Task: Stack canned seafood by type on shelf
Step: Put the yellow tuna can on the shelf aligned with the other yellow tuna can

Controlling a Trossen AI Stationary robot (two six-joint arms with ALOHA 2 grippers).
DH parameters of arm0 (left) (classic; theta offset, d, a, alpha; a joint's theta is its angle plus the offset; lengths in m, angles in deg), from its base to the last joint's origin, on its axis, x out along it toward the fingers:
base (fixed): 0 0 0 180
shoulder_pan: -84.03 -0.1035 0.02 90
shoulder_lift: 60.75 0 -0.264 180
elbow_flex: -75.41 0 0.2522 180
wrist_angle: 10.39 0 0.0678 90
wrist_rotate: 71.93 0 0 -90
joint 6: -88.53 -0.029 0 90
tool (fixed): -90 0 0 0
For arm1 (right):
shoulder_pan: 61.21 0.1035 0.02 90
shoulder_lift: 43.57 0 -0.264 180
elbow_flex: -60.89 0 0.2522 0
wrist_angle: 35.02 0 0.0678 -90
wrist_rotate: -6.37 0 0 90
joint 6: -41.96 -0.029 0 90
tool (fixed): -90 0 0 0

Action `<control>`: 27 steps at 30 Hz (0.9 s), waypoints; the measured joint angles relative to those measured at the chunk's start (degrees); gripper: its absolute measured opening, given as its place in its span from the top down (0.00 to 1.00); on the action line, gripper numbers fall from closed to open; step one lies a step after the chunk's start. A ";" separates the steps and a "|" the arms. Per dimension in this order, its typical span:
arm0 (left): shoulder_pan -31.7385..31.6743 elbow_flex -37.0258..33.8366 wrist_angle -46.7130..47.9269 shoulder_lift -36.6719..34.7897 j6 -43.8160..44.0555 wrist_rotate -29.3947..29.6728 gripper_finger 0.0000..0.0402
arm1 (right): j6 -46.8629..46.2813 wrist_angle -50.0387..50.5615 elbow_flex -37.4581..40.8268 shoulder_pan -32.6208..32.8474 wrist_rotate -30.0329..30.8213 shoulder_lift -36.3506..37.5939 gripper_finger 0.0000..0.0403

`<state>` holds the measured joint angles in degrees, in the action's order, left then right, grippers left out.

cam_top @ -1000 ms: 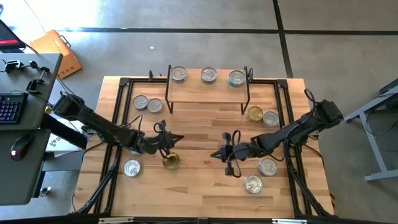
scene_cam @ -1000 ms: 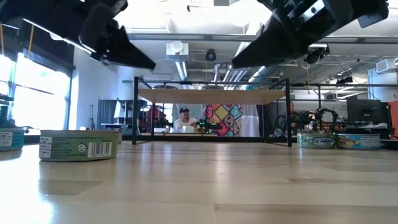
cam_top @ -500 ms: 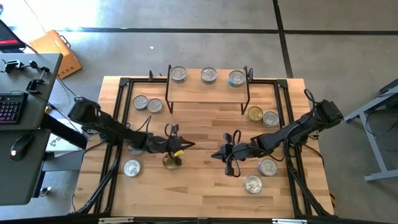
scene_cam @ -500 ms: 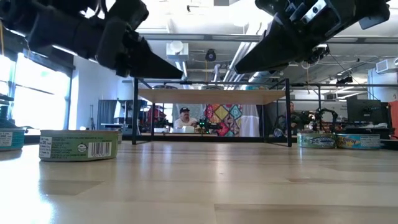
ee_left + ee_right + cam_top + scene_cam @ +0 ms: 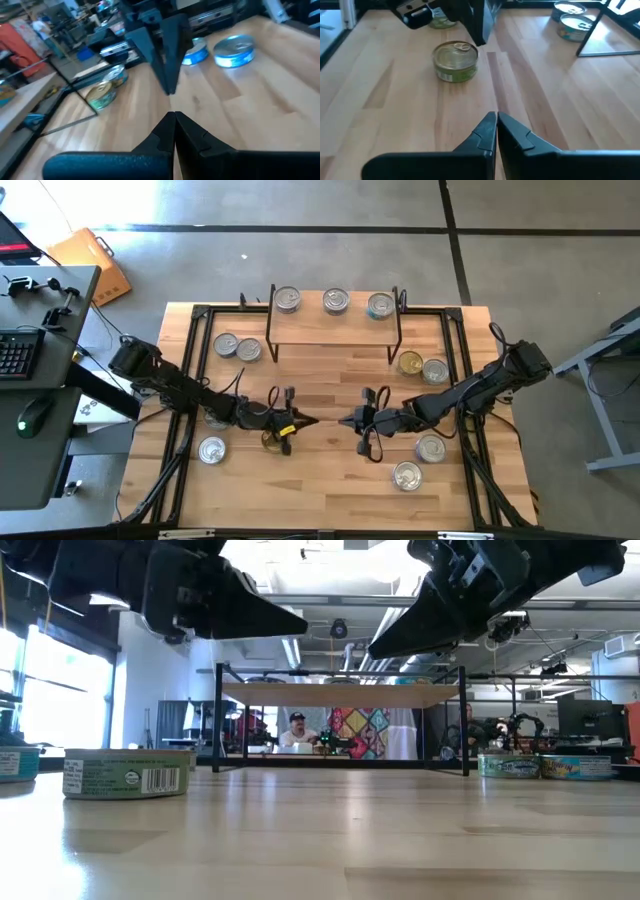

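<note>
The shelf [image 5: 335, 325] stands at the table's far middle with three silver-lidded tins [image 5: 336, 301] resting flat on its top. Other tins of canned seafood lie flat on the table: two far left [image 5: 237, 347], two far right [image 5: 423, 367], one near left [image 5: 211, 449], two near right [image 5: 419, 461]. A gold-lidded tin [image 5: 456, 60] sits just below my left gripper's body. My left gripper [image 5: 312, 420] and right gripper [image 5: 343, 421] hover shut above the table's middle, tips facing each other a short way apart, holding nothing.
Black frame rails [image 5: 190, 380] run along the table's left and right sides. Bare wood lies under the two gripper tips and toward the near edge [image 5: 330, 490]. A desk with a keyboard [image 5: 15, 350] stands off the table's left. People sit in the room beyond the shelf [image 5: 296, 730].
My left gripper has moved toward the table's right edge and a little toward the near edge, passing over the gold-lidded tin toward my right gripper, and has tipped from slanting down to nearly level while rolling. It stays shut. No tin has moved.
</note>
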<state>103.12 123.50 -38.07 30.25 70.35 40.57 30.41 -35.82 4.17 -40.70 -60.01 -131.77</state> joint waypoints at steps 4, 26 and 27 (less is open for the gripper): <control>0.10 0.00 0.17 0.06 0.03 1.32 1.00 | 2.47 -0.08 0.00 0.00 0.00 0.00 0.99; 0.41 0.00 4.34 0.04 6.06 2.19 1.00 | 6.50 0.90 -0.08 -1.81 -1.65 0.76 0.95; 0.41 0.00 4.36 0.04 6.07 2.19 1.00 | 6.42 3.52 -0.48 -1.94 -1.99 1.46 0.93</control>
<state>103.53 123.50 -33.71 30.29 76.42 42.76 36.84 -32.30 3.70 -42.63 -62.00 -130.32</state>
